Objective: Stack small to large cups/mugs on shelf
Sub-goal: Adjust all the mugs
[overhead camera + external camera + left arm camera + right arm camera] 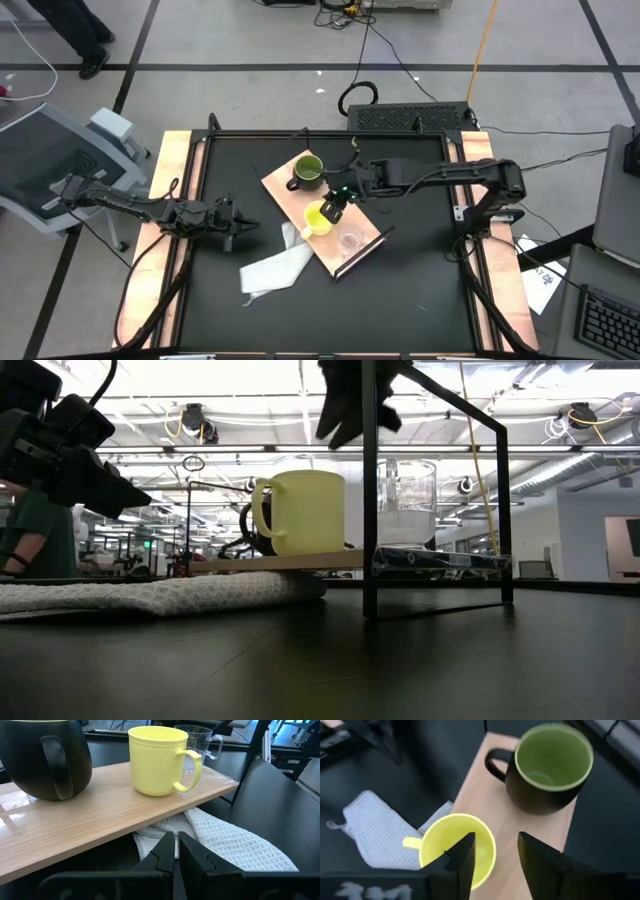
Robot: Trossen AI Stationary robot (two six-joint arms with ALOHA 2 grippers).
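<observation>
My right pincer (336, 207) hangs over the shelf (285, 188), just above the yellow mug (318, 221). Its fingers are spread and hold nothing. In my right wrist view the yellow mug (457, 847) sits straight below, its rim partly behind one finger (462, 857), with the other finger (540, 862) out over bare wood beside it. The mug's handle points away from the shelf, toward the cloth (375, 837).

Beyond the pincer, farther along the shelf, stands the green mug (552, 767), upright, mouth open to me, its handle turned to the shelf's edge. On the other side of the yellow mug, toward the shelf's dark-edged end, stands the clear cup (350, 240), also upright. All three stand apart in a row, none nested.

My left pincer (238, 226) waits low on the table, well off to the side of the shelf, fingers pressed together on nothing. From there I look at the shelf's long edge: green mug (47, 762), yellow mug (160, 760), clear cup (197, 742) behind it, and the cloth (220, 837) tucked under the board.

In the low view the yellow mug (300, 512) and clear cup (405, 500) stand side by side on the board.
</observation>
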